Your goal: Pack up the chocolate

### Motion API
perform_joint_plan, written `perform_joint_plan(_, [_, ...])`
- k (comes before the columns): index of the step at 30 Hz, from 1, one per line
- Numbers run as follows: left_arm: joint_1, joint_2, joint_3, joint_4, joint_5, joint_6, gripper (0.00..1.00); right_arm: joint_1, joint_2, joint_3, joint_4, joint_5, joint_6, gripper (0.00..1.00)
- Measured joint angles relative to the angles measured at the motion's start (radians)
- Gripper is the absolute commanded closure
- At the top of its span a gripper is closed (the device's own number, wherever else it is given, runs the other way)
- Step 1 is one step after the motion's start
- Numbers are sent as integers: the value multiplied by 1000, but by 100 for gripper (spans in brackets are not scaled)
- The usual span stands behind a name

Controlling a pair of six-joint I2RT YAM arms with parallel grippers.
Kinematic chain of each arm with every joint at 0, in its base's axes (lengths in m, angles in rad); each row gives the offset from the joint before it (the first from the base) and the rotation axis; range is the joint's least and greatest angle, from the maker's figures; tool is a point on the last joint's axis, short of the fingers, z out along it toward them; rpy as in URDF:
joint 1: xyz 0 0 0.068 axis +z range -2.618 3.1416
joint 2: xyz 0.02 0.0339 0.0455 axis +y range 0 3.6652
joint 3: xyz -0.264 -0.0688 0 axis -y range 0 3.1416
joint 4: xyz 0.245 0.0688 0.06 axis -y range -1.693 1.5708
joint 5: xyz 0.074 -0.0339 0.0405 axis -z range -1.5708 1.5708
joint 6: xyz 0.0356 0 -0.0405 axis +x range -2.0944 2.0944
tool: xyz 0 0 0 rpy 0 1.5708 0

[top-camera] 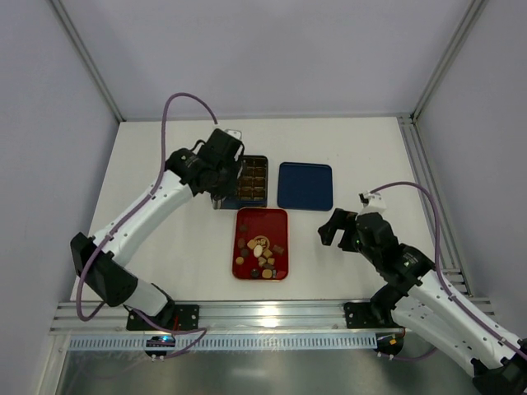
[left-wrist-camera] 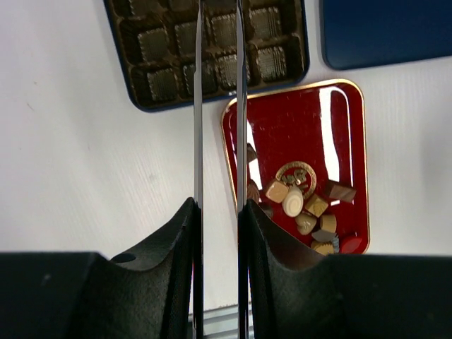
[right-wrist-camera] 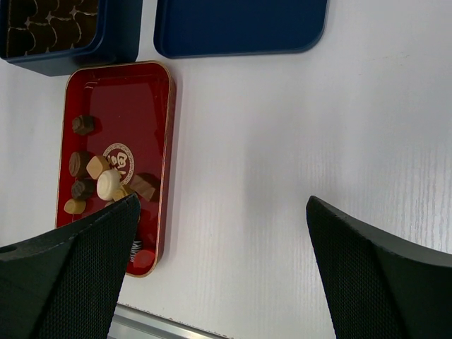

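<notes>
Left jaws hover nearly closed at the near-left corner of the gridded box (top-camera: pixel 255 183), tips hidden, so grasp unclear; right jaws gape empty. Chocolates (top-camera: pixel 259 249) lie at the near end of the red tray (top-camera: pixel 262 220), between both arms.

Your right jaws partly hide the red tray's (right-wrist-camera: pixel 120 99) nearest chocolate (right-wrist-camera: pixel 108 185), and the gridded box (right-wrist-camera: pixel 42 25) runs off the top edge.

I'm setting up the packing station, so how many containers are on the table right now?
3: the gridded box at the far centre, the blue tray to its right, and the red tray in front of them, holding the chocolate. None seems hidden.
</notes>
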Motion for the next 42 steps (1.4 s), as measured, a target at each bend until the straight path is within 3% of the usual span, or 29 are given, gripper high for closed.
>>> perform_joint_plan(6, [109,111,106,16,12,29,70,0,21,6,0,-3,-4,0])
perform_joint_plan(16, [177,294,174,40,20,63,70,0,47,11,6,-15,-7,0])
perform_joint_plan(34, [190,346,209,56,23,77,70,0,52,11,15,-22,-7,0])
perform_joint_plan(42, [193,356,209,60,23,80,65,0,52,11,15,-22,-7,0])
